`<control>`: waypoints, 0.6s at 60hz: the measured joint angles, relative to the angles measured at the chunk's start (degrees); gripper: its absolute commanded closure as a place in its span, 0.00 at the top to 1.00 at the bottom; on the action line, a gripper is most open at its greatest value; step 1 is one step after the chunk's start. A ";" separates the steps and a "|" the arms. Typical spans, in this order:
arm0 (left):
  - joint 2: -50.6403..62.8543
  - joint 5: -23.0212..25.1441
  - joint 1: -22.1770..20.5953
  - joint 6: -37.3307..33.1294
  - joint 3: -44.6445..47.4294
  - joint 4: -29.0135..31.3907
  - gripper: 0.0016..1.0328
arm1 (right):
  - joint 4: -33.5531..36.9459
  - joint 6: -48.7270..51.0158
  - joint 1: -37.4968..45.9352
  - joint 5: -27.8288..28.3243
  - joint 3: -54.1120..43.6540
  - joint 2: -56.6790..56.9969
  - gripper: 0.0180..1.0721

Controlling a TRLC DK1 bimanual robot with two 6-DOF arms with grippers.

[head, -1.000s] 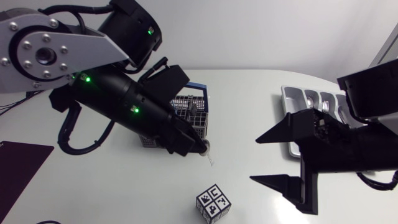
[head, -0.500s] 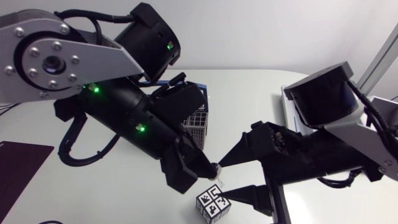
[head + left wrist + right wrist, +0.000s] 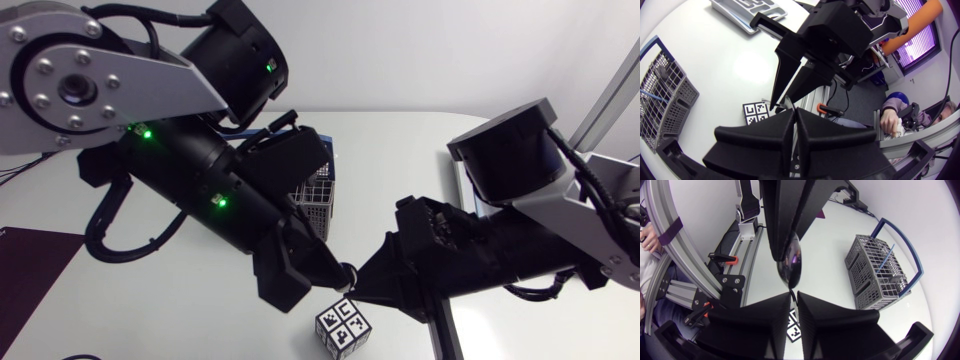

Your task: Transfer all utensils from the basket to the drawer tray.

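1. Left gripper (image 3: 794,112) side: could drop the spoon (image 3: 789,266) by opening before the other grip is firm. Would land on the table (image 3: 180,320) by the marker cube (image 3: 343,331), well apart from the drawer tray (image 3: 735,17).
2. Middle: could twist or bend the spoon by pulling with both grips pinched. Could also slip, gripped on a thin stem.
3. Right gripper (image 3: 794,295) side: could clip the left arm or the basket (image 3: 318,193) on pull-away, being nose to nose with the left. Long carry to the drawer tray, so a loose pinch means a swinging spoon.
4. Left arm pose: comes in from the left, passes over the basket, angles down to mid-table. Fingers narrow, pinched on the spoon.
5. Spoon: in the air between both grippers, just above the marker cube, out of the basket, not yet in the drawer tray.
6. Right arm pose: comes in from the right, stretched to centre, tip to tip with the left. Fingers set narrow on the spoon's stem, apparently touching both sides.
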State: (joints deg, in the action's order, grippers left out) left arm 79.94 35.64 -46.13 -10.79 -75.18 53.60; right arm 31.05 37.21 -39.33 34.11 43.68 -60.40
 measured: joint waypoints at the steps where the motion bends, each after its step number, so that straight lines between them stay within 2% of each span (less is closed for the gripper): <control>1: 0.00 0.02 0.09 -0.02 -0.20 0.42 0.09 | 0.04 0.00 0.00 0.02 0.00 0.00 0.08; 6: 0.07 0.35 0.74 -0.07 -1.25 1.64 0.46 | 0.26 0.00 0.00 0.17 0.11 -0.02 0.07; 7: 0.07 0.37 0.96 -0.26 -1.55 1.86 0.49 | 0.44 0.00 0.00 0.17 0.13 -0.02 0.07; 8: 0.07 0.37 1.14 -0.26 -1.81 1.95 0.57 | 0.48 0.00 0.00 0.17 0.13 -0.02 0.07; 15: 0.17 0.39 1.88 -0.83 -3.48 2.54 0.80 | 1.53 -0.15 0.00 -0.09 0.15 -0.07 0.06; 19: 0.37 0.57 2.27 -0.87 -4.17 2.75 0.88 | 1.79 -0.17 0.02 -0.52 0.15 -0.07 0.06; 24: 0.76 0.59 3.45 -0.76 -5.31 2.91 0.91 | 2.10 -0.20 0.09 -1.60 0.15 -0.07 0.06; 36: 1.90 0.61 9.53 3.54 -8.04 1.18 0.92 | 5.25 0.55 5.66 -5.95 0.13 0.31 0.06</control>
State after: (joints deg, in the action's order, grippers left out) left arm 81.84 36.25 -36.60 -7.25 -83.22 54.78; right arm 36.29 37.76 -33.67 28.16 43.81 -60.10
